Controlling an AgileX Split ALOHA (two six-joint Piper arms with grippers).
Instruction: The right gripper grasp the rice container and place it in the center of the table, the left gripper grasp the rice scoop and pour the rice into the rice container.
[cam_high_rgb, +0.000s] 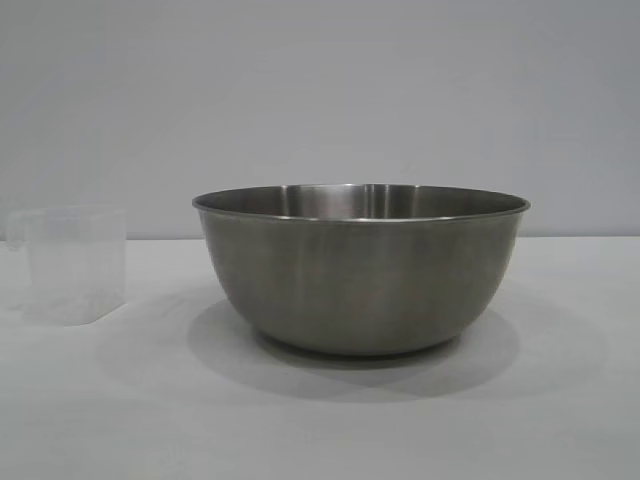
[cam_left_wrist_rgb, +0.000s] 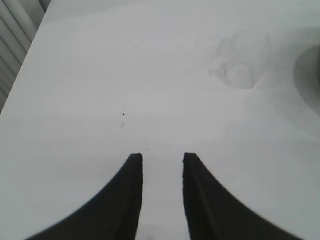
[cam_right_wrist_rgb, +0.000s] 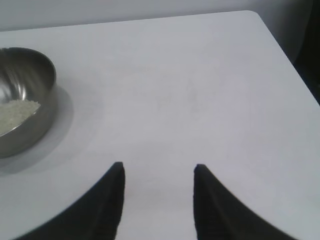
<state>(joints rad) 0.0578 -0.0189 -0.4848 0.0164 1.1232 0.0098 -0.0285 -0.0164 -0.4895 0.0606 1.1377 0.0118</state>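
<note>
Rice (cam_right_wrist_rgb: 20, 111) sits in the big round steel bowl (cam_high_rgb: 360, 270) mid-desk (cam_high_rgb: 560, 420) — we see both black pincers, left (cam_left_wrist_rgb: 162, 162) and right (cam_right_wrist_rgb: 159, 172), released, empty, well apart from the small clear plastic cup (cam_high_rgb: 70, 265).

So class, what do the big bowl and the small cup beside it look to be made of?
The rice container: probably stainless steel with a brushed grey finish, given its soft streaky reflections and thin rolled rim. The rice scoop: seemingly clear, slightly frosted plastic, since the table shows faintly through it.
</note>
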